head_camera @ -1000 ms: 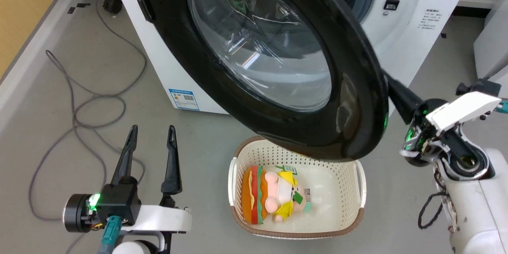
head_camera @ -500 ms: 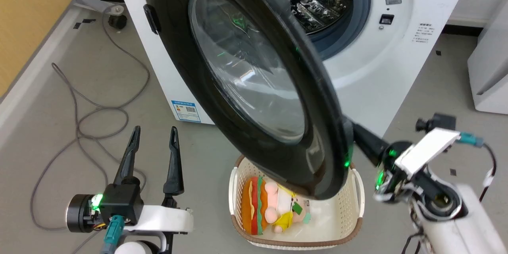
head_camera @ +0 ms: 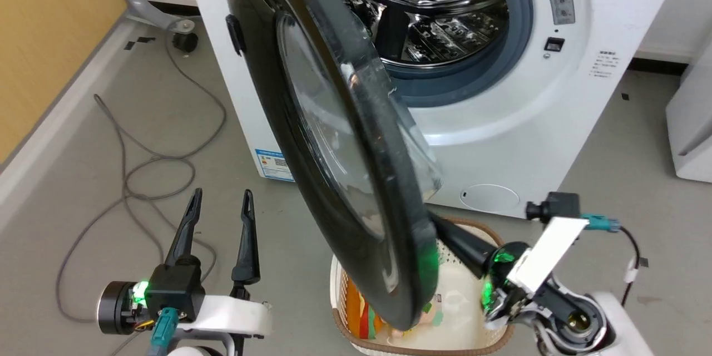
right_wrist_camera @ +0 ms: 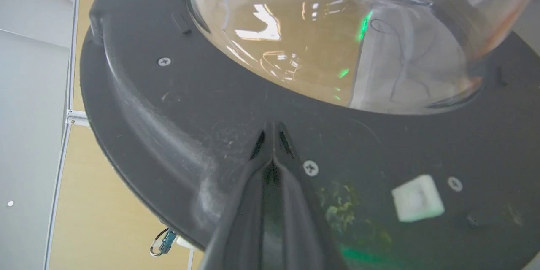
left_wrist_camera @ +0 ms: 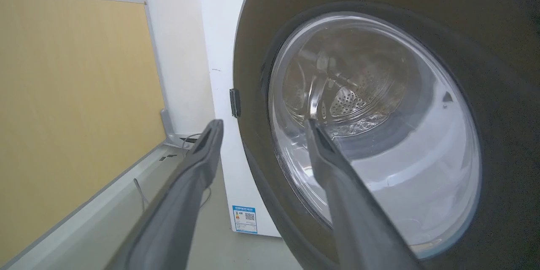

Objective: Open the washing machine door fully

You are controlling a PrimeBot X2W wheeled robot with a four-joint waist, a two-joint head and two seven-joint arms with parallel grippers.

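Observation:
The washing machine door (head_camera: 334, 139), a glossy black ring around a clear glass bowl, stands swung out nearly edge-on toward me, hinged at the left of the white washing machine (head_camera: 556, 100). The steel drum (head_camera: 428, 5) lies exposed. My right gripper (head_camera: 436, 222) is shut with nothing in it. Its tips (right_wrist_camera: 273, 128) press on the door's dark inner face (right_wrist_camera: 190, 105) just below the glass bowl (right_wrist_camera: 337, 29). My left gripper (head_camera: 219, 200) hangs open at the lower left, apart from the door. In the left wrist view that gripper (left_wrist_camera: 263, 126) points at the door's outer window (left_wrist_camera: 371, 126).
A white basket (head_camera: 500, 339) with a plush toy (head_camera: 361, 317) sits on the floor under the door's lower edge. Grey cables (head_camera: 139, 178) loop on the floor at left, beside a yellow wall (head_camera: 50, 28). Another white appliance (head_camera: 692, 122) stands at the right.
The door has swung farther open to the left, uncovering the drum, and my right gripper moved left with its inner face. The camera shifted. My left arm kept its pose.

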